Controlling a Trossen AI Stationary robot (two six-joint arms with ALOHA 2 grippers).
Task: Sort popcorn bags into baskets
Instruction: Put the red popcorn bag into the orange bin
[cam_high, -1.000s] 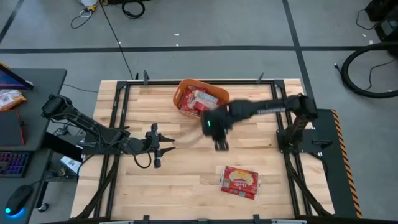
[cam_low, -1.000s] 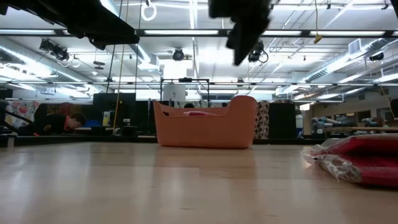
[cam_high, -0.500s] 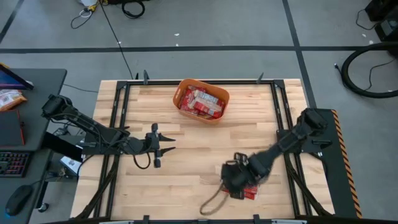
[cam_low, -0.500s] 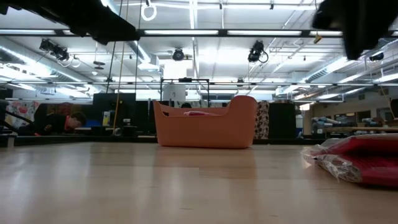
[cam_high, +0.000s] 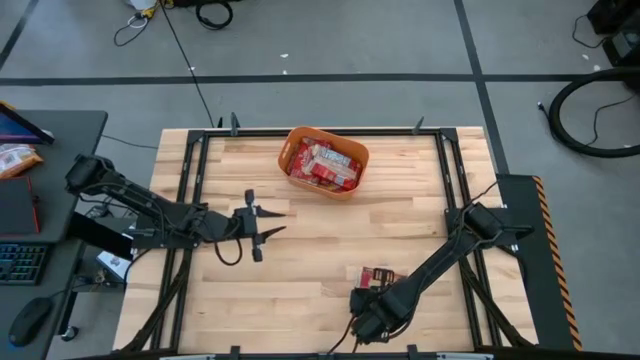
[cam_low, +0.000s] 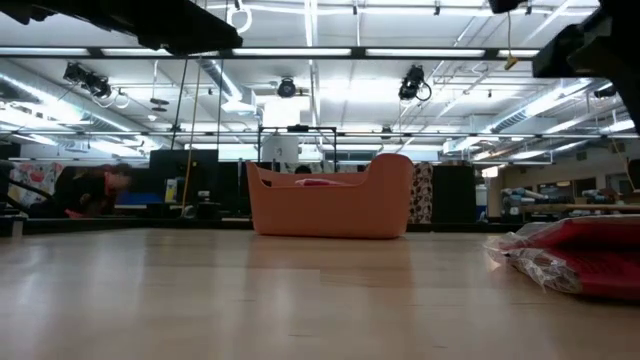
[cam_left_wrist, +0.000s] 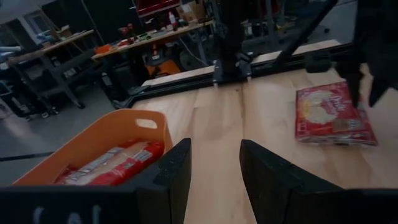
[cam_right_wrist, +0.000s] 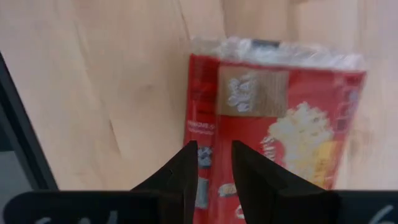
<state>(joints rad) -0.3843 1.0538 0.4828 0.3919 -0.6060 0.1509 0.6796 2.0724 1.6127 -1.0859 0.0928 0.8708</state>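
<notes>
We're nearing done: basket (cam_high: 324, 163) holding several bags, right pincer (cam_right_wrist: 208, 168) hovering slightly open, empty, over the last bag (cam_right_wrist: 273, 130) on the desk (cam_high: 300, 250).

no legible text, packet (cam_right_wrist: 273, 143) print (blurred)

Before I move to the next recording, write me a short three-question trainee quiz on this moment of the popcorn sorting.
1. True or false: the orange basket already holds red popcorn packets.
2. Which gripper is over the last popcorn bag on the table: A) the left gripper, B) the right gripper?
3. Fill in: the left gripper's fingers are ____, with nothing between them.

Key
1. True: red packets show inside the tub in the high view.
2. B: the right wrist view looks straight down on the packet, with the fingers spread a little above it.
3. open: the left arm waits near the table's middle, pointing toward the basket and the packet.
</notes>
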